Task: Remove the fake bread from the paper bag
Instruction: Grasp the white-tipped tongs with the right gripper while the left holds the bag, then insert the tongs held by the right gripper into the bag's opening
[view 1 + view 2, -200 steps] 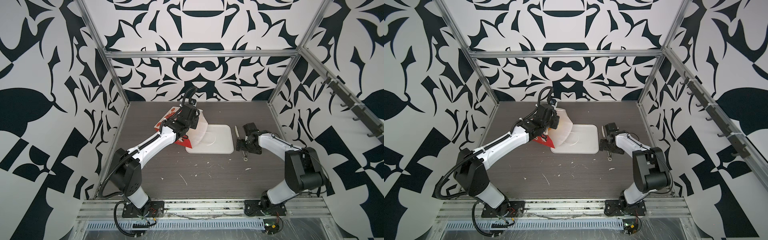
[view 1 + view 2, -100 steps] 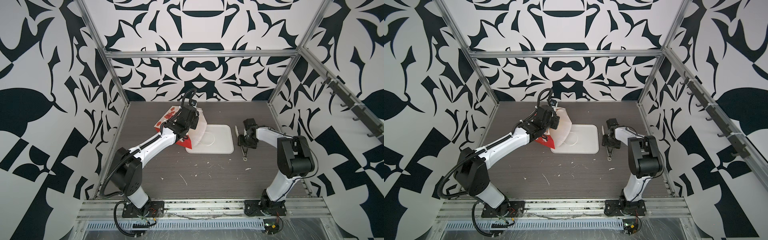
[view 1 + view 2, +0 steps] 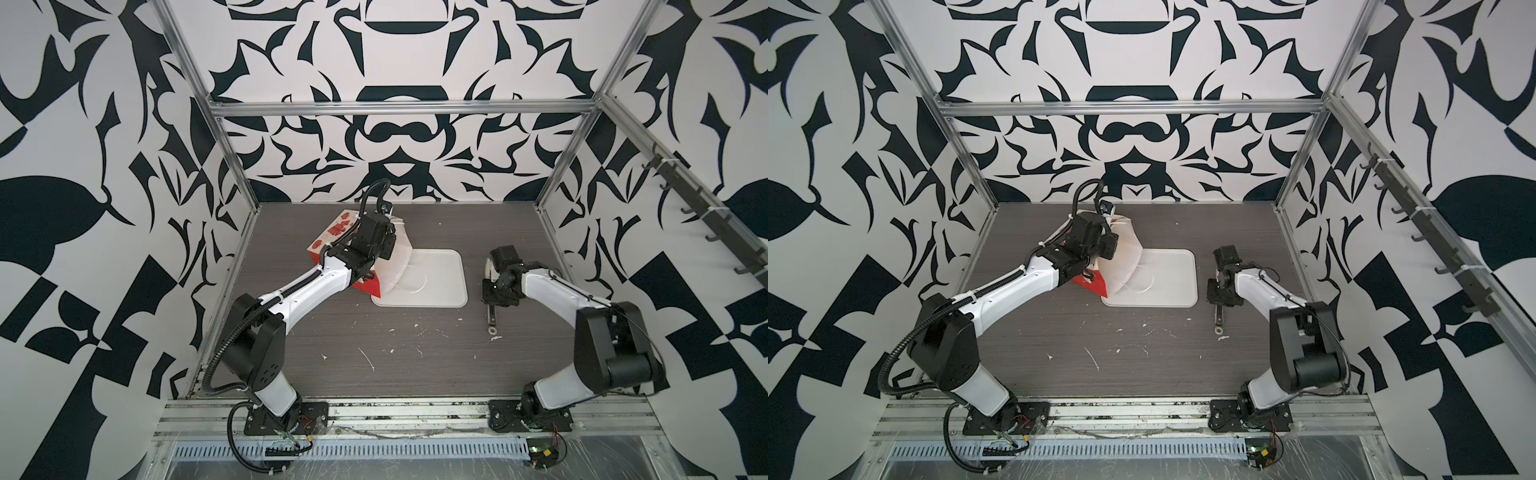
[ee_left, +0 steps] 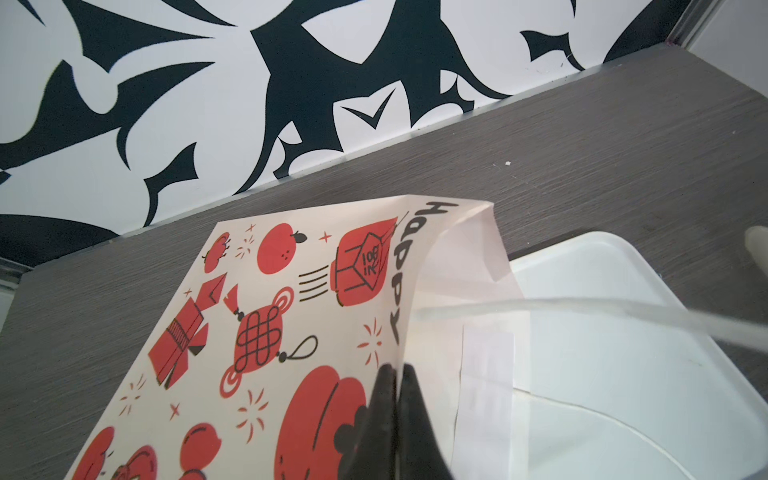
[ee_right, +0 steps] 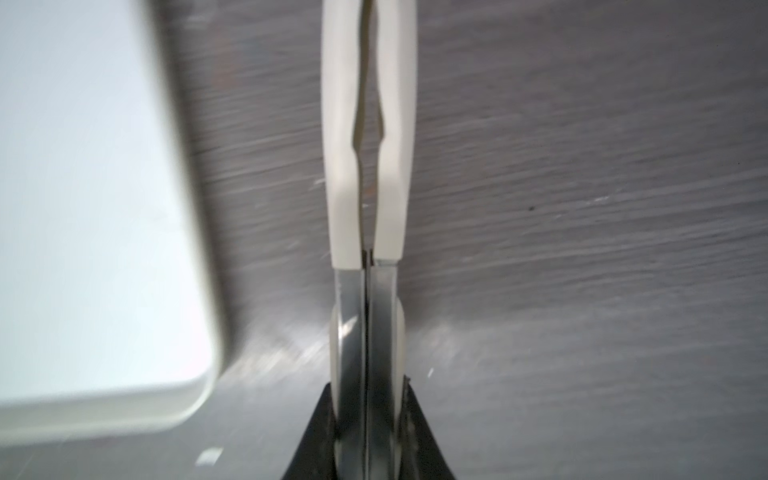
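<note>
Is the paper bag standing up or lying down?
Lying down. In both top views the paper bag lies on its side, printed face up, mouth toward the white tray.

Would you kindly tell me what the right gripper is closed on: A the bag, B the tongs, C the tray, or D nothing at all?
B: in the right wrist view the right gripper clamps the metal arms of the tongs, whose white tips are pressed together over the table beside the tray.
</note>
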### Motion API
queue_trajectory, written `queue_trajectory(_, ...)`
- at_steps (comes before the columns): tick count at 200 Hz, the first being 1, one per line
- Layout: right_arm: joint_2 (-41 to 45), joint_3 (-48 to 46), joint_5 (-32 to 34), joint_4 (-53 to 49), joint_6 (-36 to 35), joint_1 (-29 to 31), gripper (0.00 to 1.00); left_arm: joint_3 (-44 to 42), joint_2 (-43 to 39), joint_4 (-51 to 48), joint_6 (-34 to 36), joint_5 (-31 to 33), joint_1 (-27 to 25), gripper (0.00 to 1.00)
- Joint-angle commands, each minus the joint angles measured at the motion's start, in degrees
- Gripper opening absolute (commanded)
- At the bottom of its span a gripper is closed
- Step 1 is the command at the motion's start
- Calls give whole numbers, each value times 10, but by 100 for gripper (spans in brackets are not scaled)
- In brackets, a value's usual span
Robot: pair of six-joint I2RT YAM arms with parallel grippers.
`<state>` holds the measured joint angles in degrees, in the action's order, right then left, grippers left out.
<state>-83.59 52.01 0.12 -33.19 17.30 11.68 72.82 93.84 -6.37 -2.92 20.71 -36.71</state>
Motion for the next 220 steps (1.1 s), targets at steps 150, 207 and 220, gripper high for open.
queue_trajectory(150, -43, 249, -126, -144, -103, 295, 0, -49, -44, 50, 36, -30, 2, 0)
queue_trajectory(207, -78, 284, -82, -140, -103, 296, 20, -58, -54, 57, 41, -34, 2, 0)
queue_trajectory(220, -85, 290, -82, -140, -104, 296, 23, -59, -56, 58, 43, -35, 2, 0)
